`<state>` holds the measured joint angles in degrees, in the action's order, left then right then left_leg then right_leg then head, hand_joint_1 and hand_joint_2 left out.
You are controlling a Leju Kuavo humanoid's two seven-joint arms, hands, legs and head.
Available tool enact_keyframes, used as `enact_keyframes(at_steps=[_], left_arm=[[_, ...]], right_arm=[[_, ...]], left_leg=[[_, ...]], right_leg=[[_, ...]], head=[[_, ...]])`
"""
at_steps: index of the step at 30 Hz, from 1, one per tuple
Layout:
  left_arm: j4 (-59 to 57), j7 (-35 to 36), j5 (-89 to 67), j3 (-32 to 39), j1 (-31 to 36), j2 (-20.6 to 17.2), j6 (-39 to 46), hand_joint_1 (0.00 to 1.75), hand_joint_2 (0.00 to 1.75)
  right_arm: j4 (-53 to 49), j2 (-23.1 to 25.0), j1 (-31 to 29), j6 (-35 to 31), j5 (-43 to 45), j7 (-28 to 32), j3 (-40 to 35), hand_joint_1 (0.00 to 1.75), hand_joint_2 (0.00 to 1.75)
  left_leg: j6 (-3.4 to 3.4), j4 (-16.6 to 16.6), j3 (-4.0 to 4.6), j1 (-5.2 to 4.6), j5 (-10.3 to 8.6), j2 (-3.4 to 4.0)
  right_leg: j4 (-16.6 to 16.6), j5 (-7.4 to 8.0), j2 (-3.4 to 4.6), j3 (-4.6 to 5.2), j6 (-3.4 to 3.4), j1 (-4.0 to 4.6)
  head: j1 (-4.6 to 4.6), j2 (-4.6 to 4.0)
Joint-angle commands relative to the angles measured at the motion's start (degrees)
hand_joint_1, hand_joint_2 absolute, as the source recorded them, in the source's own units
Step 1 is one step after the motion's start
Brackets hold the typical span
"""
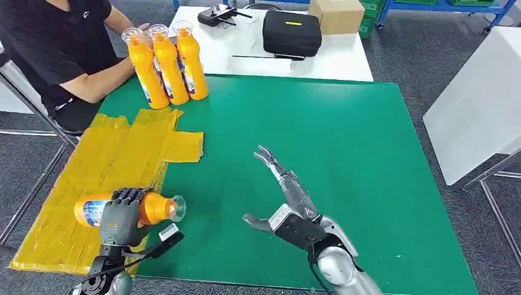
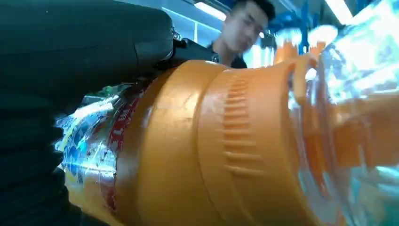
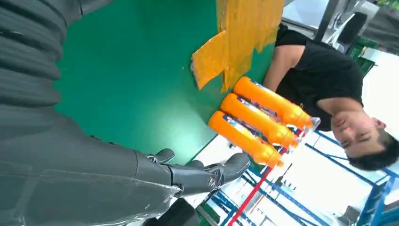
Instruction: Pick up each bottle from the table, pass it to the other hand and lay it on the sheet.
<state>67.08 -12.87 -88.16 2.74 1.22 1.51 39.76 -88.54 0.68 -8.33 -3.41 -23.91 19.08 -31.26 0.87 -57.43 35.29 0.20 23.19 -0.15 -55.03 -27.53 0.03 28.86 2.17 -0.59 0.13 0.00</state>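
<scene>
My left hand [image 1: 121, 216] grips an orange bottle [image 1: 150, 208] lying on its side over the near edge of the yellow sheet [image 1: 104, 163], cap pointing right. Up close in the left wrist view the bottle [image 2: 197, 150] sits against the dark fingers [image 2: 70, 42]. My right hand [image 1: 289, 203] is open above the green table [image 1: 344, 141], fingers stretched forward and holding nothing. Three more orange bottles [image 1: 167, 61] stand upright at the table's far left corner; the right wrist view shows these bottles [image 3: 259, 120] past my right hand's fingers [image 3: 202, 174].
A person in a black shirt [image 1: 49, 43] sits at the far left with a hand behind the standing bottles. A white table [image 1: 332, 58] beyond holds a black case [image 1: 292, 32], a cardboard box [image 1: 336, 15] and a controller [image 1: 218, 15]. Another white table [image 1: 479, 104] stands to the right.
</scene>
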Motion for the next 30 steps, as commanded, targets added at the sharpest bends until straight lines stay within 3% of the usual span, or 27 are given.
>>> enact_keyframes(at_steps=[1,2,12,17,18,21,24,25,27,30], left_arm=[[-29.6,3.8,-1.2,-6.2,10.5,-2.0,-1.8,0.0,1.75],[-30.6,2.9,0.6,-5.6,11.2,-1.5,-3.2,0.0,0.0],[-28.8,1.0,4.0,-5.8,11.1,-1.1,-3.9,0.0,0.0],[-14.1,-7.5,17.3,-5.9,5.7,-0.3,-9.9,0.0,0.0],[-7.5,-11.2,25.3,-4.8,3.5,0.7,-13.3,0.0,0.0],[6.5,-14.2,35.6,-3.8,-1.1,1.6,-21.0,0.0,0.0],[6.5,-14.2,35.6,-3.8,-1.1,1.6,-21.0,0.0,0.0],[8.2,-16.1,42.2,-2.2,-1.4,2.8,-23.5,0.0,0.0],[16.0,-18.1,54.1,0.5,-2.9,5.0,-32.0,0.0,0.0],[31.1,-16.9,68.6,2.0,-8.0,8.3,-44.6,0.0,0.0]], right_arm=[[0.9,-2.5,-1.2,0.4,0.4,0.2,0.7,0.0,1.75],[1.0,-2.3,-1.2,0.5,0.3,0.1,0.8,0.0,1.75],[1.3,-2.0,-1.0,0.9,-0.1,-0.1,1.5,0.0,1.75],[1.4,-1.1,0.2,1.4,-1.0,0.2,2.7,0.0,1.75],[1.4,-0.7,0.6,1.5,-1.4,0.3,3.1,0.0,0.0],[1.5,-0.3,1.5,0.8,-3.5,0.3,3.3,0.0,0.0],[1.5,-0.3,1.5,0.8,-3.5,0.3,3.3,0.0,0.0],[1.4,0.2,1.8,0.7,-3.5,0.3,3.8,0.0,0.0],[0.7,1.7,3.5,0.5,-4.9,0.8,4.9,0.0,0.0],[-4.4,5.3,8.2,-5.3,-9.1,5.3,6.9,0.0,0.0]], left_leg=[[-0.05,0.1,-0.29,0.0,-0.01,-0.24],[-0.04,0.1,-0.26,-0.01,0.01,-0.16],[-0.02,0.1,-0.7,-0.07,0.0,-0.26],[-0.04,0.1,-0.79,-0.05,0.02,-0.17],[-0.04,0.1,-0.79,-0.04,0.03,-0.2],[-0.03,0.0,-0.76,-0.02,0.05,-0.22],[-0.03,0.1,-0.76,-0.03,0.06,-0.19],[-0.04,0.0,-0.74,0.0,0.09,-0.1],[-0.04,0.0,-0.52,0.04,0.05,-0.22],[-0.05,-0.1,-0.3,0.07,0.1,-0.2]], right_leg=[[0.2,-0.06,-0.25,-0.36,-0.07,0.0],[0.1,-0.06,-0.16,-0.28,-0.06,-0.01],[0.1,-0.07,-0.25,-0.51,-0.06,-0.04],[0.1,-0.05,-0.16,-0.62,-0.08,-0.01],[0.0,-0.06,-0.18,-0.62,-0.08,0.0],[0.0,-0.07,-0.2,-0.62,-0.06,0.02],[0.0,-0.07,-0.18,-0.6,-0.07,0.01],[0.0,-0.07,-0.1,-0.55,-0.09,0.04],[0.0,-0.06,-0.23,-0.35,-0.08,0.07],[-0.1,-0.11,-0.22,-0.15,-0.08,0.1]], head=[[0.02,0.0],[-0.02,0.0],[-0.02,0.0],[-0.02,0.0],[-0.02,0.0],[-0.02,0.0],[0.0,0.0],[-0.04,0.0],[-0.02,0.0],[0.0,0.0]])
